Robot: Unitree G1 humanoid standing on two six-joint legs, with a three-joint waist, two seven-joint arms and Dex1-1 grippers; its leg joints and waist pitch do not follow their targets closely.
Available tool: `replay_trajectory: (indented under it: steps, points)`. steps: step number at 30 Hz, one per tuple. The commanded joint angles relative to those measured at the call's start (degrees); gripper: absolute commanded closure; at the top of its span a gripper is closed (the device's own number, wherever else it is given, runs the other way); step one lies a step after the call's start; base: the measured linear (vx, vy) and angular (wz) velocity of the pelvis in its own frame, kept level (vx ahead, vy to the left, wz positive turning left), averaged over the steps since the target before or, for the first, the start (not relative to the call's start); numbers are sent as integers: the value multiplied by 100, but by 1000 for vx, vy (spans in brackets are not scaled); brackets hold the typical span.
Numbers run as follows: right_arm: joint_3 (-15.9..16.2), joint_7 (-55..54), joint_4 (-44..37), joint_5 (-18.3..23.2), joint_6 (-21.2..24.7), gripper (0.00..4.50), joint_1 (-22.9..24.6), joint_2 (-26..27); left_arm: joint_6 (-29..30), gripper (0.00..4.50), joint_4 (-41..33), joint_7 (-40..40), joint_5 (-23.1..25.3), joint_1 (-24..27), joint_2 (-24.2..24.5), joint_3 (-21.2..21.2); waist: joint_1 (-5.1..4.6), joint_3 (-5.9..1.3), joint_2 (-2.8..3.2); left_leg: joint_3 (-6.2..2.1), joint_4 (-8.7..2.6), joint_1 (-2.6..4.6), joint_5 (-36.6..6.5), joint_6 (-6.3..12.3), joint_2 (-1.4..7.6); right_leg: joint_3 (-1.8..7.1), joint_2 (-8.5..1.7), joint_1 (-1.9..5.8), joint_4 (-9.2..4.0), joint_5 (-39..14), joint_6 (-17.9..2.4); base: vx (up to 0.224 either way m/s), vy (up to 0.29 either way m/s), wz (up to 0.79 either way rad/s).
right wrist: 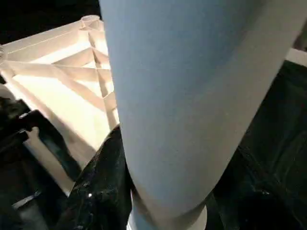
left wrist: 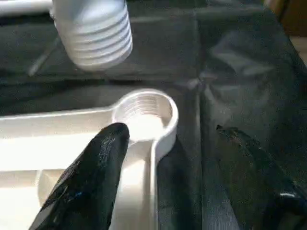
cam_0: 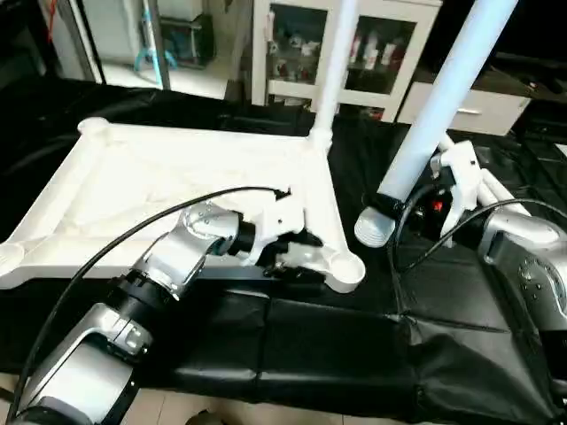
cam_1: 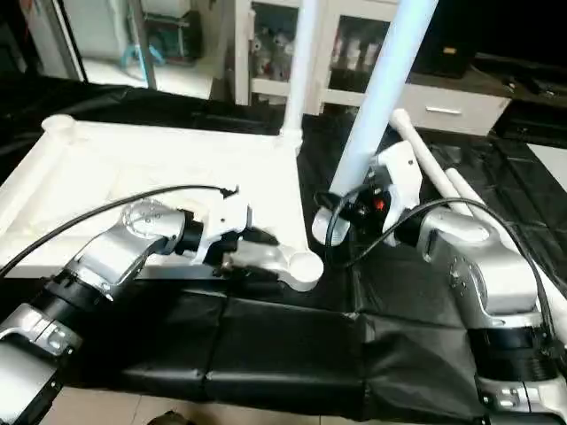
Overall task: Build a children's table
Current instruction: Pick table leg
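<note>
Your left end effector (cam_0: 288, 252) reaches low across the counter (cam_0: 292, 345), fingers spread over the rim of the upturned table top (cam_0: 151, 190) at its near-right corner socket (cam_0: 348, 268). At two o'clock from that socket, the right end effector (cam_1: 359, 208) grips a steeply tilted leg (cam_0: 438, 106), probably firmly. You're mid-insertion: next, bring the threaded end (left wrist: 96, 36) over the socket, upright it, and twist.

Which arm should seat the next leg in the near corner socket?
Right, likely. The right gripper already holds a leg tilted, with its threaded end just off the empty near corner socket. The left gripper is at the tabletop rim, still open around it.
</note>
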Motion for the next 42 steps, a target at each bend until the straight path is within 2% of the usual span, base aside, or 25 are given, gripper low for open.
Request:
replay_trajectory:
  steps: [1, 4, 6, 10, 12, 20, 22, 29, 33, 34, 35, 36, 37, 40, 41, 42]
  points:
    - [-28, 60, -187, 112, 88, 266, 26, -74, -174, 158, 144, -81, 136, -112, -15, -106, 7, -428, 36, -31, -427, 68, -1147, -180, 117, 241, -307, 320, -437, -1278, -889, 0, 0, 0]
    - [20, 122, -353, 205, 229, 266, 128, -94, -376, 171, 523, -168, 390, -181, -64, -225, 1, -422, 36, -34, -431, 64, -1137, -155, 122, 239, -296, 319, -439, -1167, -928, 0, 0, 0]
    - [50, 116, -396, 205, 253, 266, 179, -83, -622, 196, 889, -34, 569, -270, -161, -240, 1, -435, 41, -35, -425, 67, -1067, -145, 127, 237, -296, 316, -411, -957, -1011, 0, 0, 0]
    - [67, 133, -399, 171, 272, 266, 162, -42, -944, 221, 1318, 140, 793, -383, -250, -262, 22, -434, 37, -28, -420, 75, -1115, -139, 129, 241, -313, 315, -418, -966, -1068, 0, 0, 0]
    - [82, 148, -418, 167, 288, 266, 153, -36, -1014, 252, 1431, 146, 835, -414, -275, -256, 26, -438, 37, -36, -423, 73, -1090, -144, 138, 242, -326, 323, -404, -930, -1076, 0, 0, 0]
    - [92, 199, -452, 164, 301, 266, 149, -106, -1134, 316, 1867, 187, 970, -582, -429, -171, 41, -430, 36, -35, -425, 81, -1149, -131, 140, 244, -333, 322, -417, -975, -1124, 0, 0, 0]
    - [94, 198, -455, 157, 299, 266, 153, -90, -1198, 336, 2073, 227, 1169, -637, -438, -251, 47, -427, 36, -39, -429, 84, -1195, -140, 139, 242, -334, 320, -428, -1060, -1088, 0, 0, 0]
    - [98, 131, -480, 175, 328, 266, 192, -8, -1270, 398, 2112, 196, 1395, -550, -362, -391, 58, -423, 42, -45, -438, 78, -1218, -139, 147, 244, -343, 318, -433, -1128, -1075, 0, 0, 0]
    - [75, 1, -392, 123, 265, 266, 187, 85, -1282, 413, 2048, 238, 1601, -359, -323, -557, 49, -397, 55, -50, -460, 90, -1379, -167, 153, 242, -345, 297, -464, -1375, -1022, 0, 0, 0]
    - [65, -55, -359, 99, 238, 266, 176, 123, -1285, 425, 2041, 262, 1645, -312, -324, -590, 53, -392, 57, -53, -466, 108, -1551, -189, 147, 247, -363, 295, -507, -1740, -935, 0, 0, 0]
    - [31, -244, -277, 48, 205, 266, 116, 251, -1239, 435, 2062, 342, 1710, -234, -337, -615, 53, -392, 57, -53, -466, 108, -1551, -189, 147, 247, -363, 295, -507, -1740, -935, 0, 0, 0]
    - [10, -399, -216, 1, 174, 266, 70, 353, -1178, 440, 2085, 448, 1748, -179, -355, -611, 37, -368, 59, -60, -487, 123, -1700, -242, 141, 239, -359, 266, -543, -2072, -846, 0, 0, 0]
    - [-8, -542, -161, -25, 169, 266, 36, 462, -1054, 444, 2076, 545, 1732, -108, -369, -568, 37, -371, 32, -67, -492, 148, -1827, -261, 136, 233, -358, 264, -571, -2300, -777, 0, 0, 0]
    - [38, -783, -93, -68, 157, 266, 16, 719, -531, 450, 1784, 686, 1650, 175, -247, -341, 42, -372, 44, -90, -511, 145, -1856, -279, 155, 238, -390, 248, -568, -2478, -708, 0, 0, 0]
    - [38, -783, -93, -68, 157, 266, 16, 719, -531, 450, 1784, 686, 1650, 175, -247, -341, 42, -372, 44, -90, -511, 145, -1856, -279, 155, 238, -390, 248, -568, -2478, -708, 0, 0, 0]
    - [91, -764, -101, -62, 152, 266, 25, 766, -347, 450, 1536, 689, 1690, 301, -88, -296, 23, -365, 48, -95, -520, 145, -1943, -256, 136, 224, -373, 239, -608, -2715, -585, 0, 0, 0]
